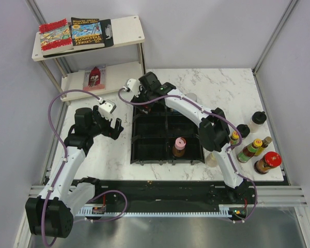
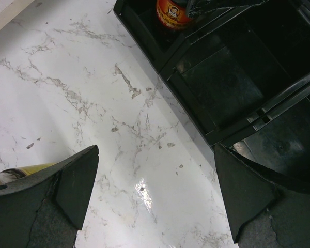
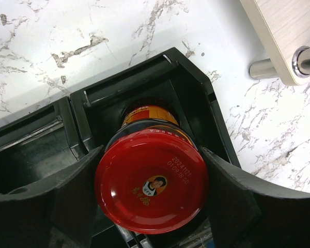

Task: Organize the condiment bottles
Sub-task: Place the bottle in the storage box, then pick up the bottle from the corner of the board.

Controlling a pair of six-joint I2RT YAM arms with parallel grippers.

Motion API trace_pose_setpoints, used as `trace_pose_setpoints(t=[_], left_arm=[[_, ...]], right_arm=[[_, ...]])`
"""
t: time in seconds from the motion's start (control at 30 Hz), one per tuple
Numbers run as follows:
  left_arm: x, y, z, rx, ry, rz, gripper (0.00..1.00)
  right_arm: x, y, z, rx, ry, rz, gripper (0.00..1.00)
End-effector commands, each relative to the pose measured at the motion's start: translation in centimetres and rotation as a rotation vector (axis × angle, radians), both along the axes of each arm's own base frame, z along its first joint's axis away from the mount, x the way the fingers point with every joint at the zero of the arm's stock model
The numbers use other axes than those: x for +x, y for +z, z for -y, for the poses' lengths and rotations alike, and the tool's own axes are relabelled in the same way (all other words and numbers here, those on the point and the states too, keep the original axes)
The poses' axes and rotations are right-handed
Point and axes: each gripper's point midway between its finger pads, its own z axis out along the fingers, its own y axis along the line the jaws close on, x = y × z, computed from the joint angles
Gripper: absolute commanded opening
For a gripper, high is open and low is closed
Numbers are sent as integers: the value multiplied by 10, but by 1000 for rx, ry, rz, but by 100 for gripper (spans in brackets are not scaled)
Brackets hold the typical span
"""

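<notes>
From above we see a marble surface [image 1: 222, 82] carrying a black tray [image 1: 136, 150] with one pink-capped bottle [image 1: 179, 146] slotted in, and the unsorted bottles [image 1: 256, 150] grouped at its right edge. The left wrist view shows the left tool [image 2: 156, 150] released, hovering beside the tray, clear of the work. In the right wrist view the right tool [image 3: 152, 155] is letting go of a red-capped jar's lid inside a corner compartment, we judge to seat it there.

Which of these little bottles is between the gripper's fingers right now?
The jar with the wide red lid, being released by the right gripper in a corner compartment of the black tray. The pink-capped bottle stands untouched elsewhere in the tray.
</notes>
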Motion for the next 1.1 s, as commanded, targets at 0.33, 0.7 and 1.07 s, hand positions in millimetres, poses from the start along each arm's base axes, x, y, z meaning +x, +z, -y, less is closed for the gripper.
trace_pose_setpoints(t=[0.33,0.7,1.07], left_arm=[[3,1,-1,17,-15,31,100],[2,3,0,11,-22,37,100],[-2,9,4,-5,-38,48,100]], right_arm=[[23,91,-10,125,-58,226,98],[27,220,113,160,-464,478,98],[-55,195,376,-82,-833,365,98]])
